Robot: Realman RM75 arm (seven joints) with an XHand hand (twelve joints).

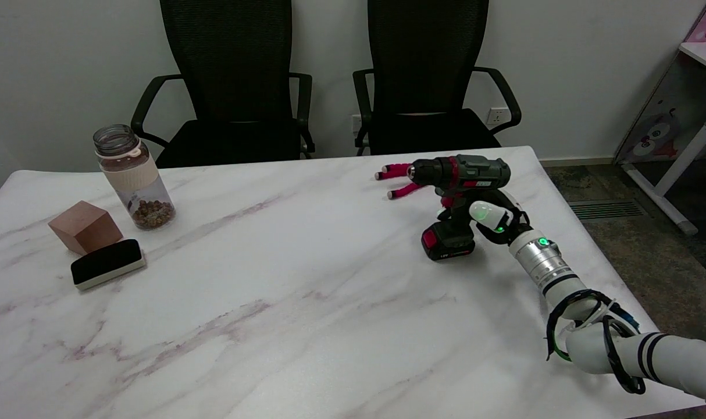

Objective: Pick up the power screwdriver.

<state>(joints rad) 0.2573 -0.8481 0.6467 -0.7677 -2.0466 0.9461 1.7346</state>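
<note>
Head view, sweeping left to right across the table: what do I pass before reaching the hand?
Wooden block → black eraser → jar → pink-legged tripod → power screwdriver → right hand.

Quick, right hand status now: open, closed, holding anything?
Right hand: at the handle of the grey-and-red power screwdriver standing on the marble table; open, not gripping it.

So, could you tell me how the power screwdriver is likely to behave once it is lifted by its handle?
The power screwdriver looks rigid, so it should not flex. Its battery block sits low at the base, so it probably feels bottom-heavy. The long body points forward above the handle, so it may tilt nose-down if the robot hand holds loosely.
</note>
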